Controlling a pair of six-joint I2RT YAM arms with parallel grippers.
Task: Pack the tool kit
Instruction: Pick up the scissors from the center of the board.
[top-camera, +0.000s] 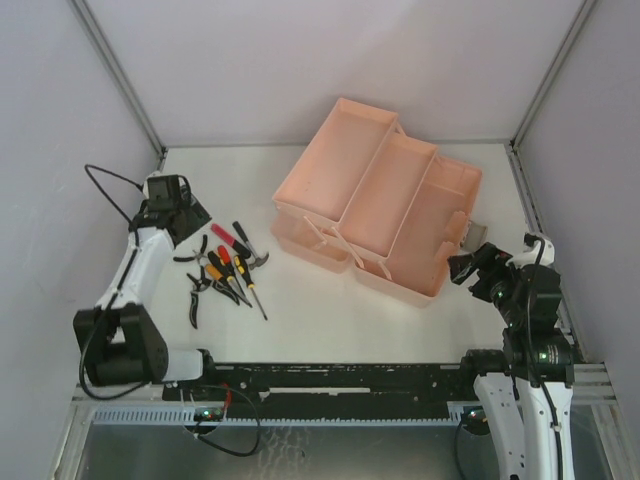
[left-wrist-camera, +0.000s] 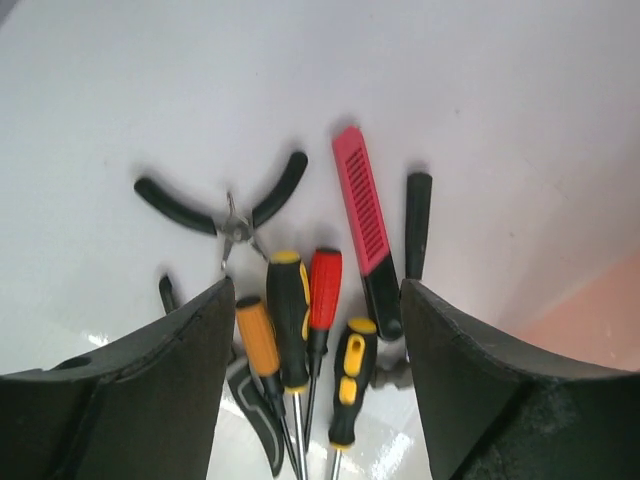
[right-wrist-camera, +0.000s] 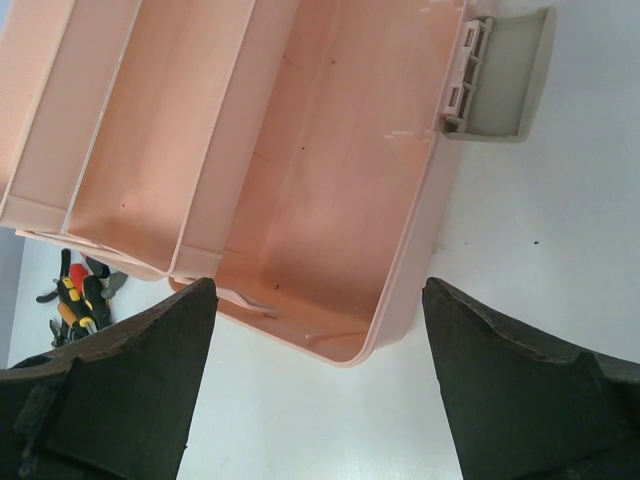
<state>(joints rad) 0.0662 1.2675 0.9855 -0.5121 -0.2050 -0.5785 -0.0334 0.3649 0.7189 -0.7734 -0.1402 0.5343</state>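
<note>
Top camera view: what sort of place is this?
Likely a robot test cell, not a workshop: white tabletop, plain lilac wall panels on metal corner posts, and a staged salmon-pink plastic toolbox.

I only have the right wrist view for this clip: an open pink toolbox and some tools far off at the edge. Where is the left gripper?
Observer: The left gripper is over the tool pile, to the left of the toolbox, jaws open, nothing held.
Operator: Which tools are in the pile?
Observer: The left wrist view shows black-handled pliers next to a red screwdriver and yellow-black screwdrivers.
Operator: Anything packed in the far tray already?
Observer: No; in the top view every tray looks empty.
</note>
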